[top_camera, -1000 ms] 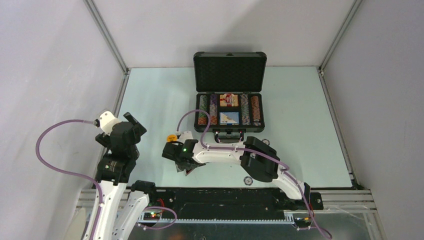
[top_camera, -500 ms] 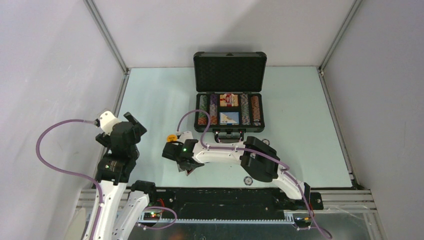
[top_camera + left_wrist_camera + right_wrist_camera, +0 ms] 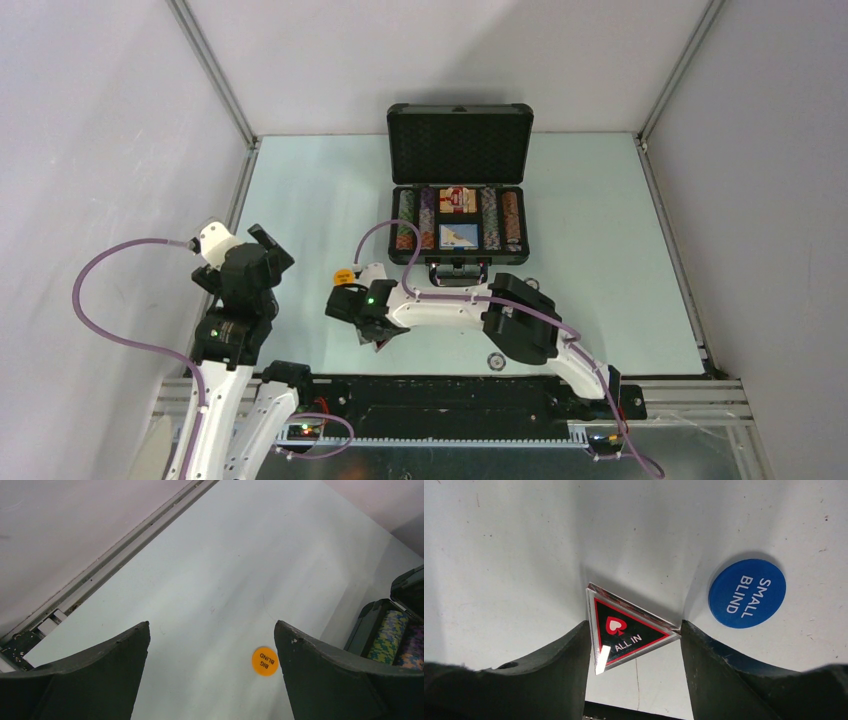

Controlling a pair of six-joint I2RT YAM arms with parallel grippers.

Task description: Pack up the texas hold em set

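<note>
Two arms rise from the near edge of the table (image 3: pixel 600 250). Nearest, the right arm (image 3: pixel 470 310) lies low and folded, its forearm running toward 9 o'clock, and the right gripper (image 3: pixel 634 627) is tipped down onto the tabletop just ahead of the bases. Its jaws are drawn in and clamped on the ALL IN marker (image 3: pixel 624 630), a dark triangle with a red border. One flat edge sits against the left finger (image 3: pixel 569 665) and the opposite corner against the right finger (image 3: pixel 724 670). A blue SMALL BLIND button (image 3: pixel 747 593) lies flat just outside the right finger, at about 2 o'clock from the marker in the wrist view, apart from it. A small pale round button (image 3: pixel 495 361) lies at 3 o'clock from that gripper, just in front of the arm's elbow.

Over at 9 o'clock the left arm (image 3: pixel 235 320) stands upright by the table's left edge, with the left gripper (image 3: pixel 211 625) held above the surface, jaws spread wide and gripping nothing. The orange BIG BLIND button (image 3: pixel 265 661) lies flat ahead of it, close beside the right wrist in the top view.

Farthest, at 12 o'clock, the briefcase (image 3: pixel 480 257) lies open with its lid (image 3: pixel 459 128) upright. Rows of striped chips (image 3: pixel 490 220) flank a red card box (image 3: pixel 458 199), with a blue card box (image 3: pixel 460 236) on its near side
</note>
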